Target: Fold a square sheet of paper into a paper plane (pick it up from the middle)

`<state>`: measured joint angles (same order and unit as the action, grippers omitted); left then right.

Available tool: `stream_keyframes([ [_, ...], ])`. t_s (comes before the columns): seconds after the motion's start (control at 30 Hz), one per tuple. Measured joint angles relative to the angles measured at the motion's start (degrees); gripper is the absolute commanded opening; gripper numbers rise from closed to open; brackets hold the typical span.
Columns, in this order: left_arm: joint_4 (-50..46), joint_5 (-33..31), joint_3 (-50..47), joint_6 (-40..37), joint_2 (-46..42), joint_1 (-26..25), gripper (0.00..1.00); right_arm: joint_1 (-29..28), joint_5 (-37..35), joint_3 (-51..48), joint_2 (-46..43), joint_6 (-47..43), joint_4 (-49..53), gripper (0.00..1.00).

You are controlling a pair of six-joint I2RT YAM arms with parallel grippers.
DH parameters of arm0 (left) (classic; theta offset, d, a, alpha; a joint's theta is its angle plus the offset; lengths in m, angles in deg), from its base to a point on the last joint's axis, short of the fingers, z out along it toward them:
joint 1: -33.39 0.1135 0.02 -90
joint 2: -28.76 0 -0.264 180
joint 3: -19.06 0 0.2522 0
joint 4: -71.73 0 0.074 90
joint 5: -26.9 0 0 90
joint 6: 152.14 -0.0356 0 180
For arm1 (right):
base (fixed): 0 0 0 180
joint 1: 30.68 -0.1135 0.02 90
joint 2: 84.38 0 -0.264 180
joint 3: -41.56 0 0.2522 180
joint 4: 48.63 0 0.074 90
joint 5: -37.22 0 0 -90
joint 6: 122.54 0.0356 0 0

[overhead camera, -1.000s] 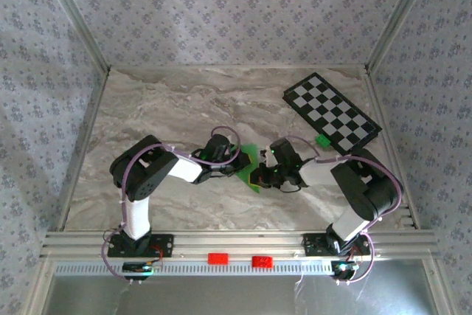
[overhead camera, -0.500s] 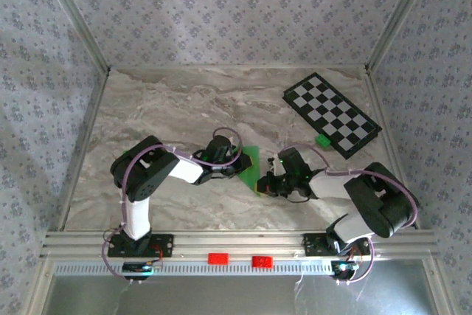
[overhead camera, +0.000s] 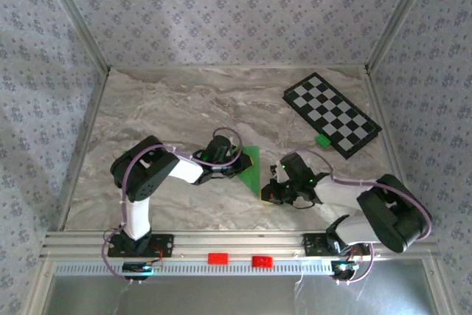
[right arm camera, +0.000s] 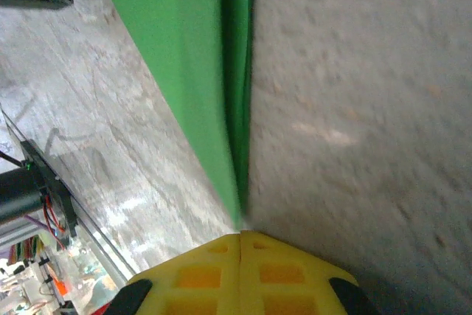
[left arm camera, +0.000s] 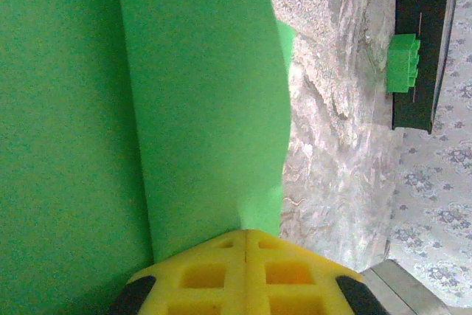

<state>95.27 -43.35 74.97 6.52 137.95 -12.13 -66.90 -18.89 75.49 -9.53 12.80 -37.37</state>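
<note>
Where the left hand (left arm camera: 245,234) pinches, green paper (left arm camera: 199,108) extends ahead.

No legible text, no labels, brands, numbers or signs anywhere in view
</note>
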Motion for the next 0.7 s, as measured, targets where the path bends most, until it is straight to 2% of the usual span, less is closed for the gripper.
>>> stream_keyframes([
  [0.13, 0.5, -0.5, -0.3, 0.4, 0.0, -0.3, 0.00, 3.1, 0.2, 0.7, -6.1, -0.2, 5.2, 0.00],
  [0.23, 1.2, -1.6, -0.5, 1.1, 0.0, -0.8, 0.01, 5.7, 0.6, 3.5, -6.6, -0.4, 6.4, 0.00],
  [0.37, 2.3, -4.2, -1.3, 2.3, -0.3, -1.7, 0.01, 6.4, 1.9, 9.2, -0.6, -0.4, 5.4, 0.00],
  [0.7, 3.1, -7.4, -1.9, 3.5, -0.7, -2.6, 0.01, 3.2, 2.0, 16.2, 12.5, -0.4, 3.2, 0.00],
])
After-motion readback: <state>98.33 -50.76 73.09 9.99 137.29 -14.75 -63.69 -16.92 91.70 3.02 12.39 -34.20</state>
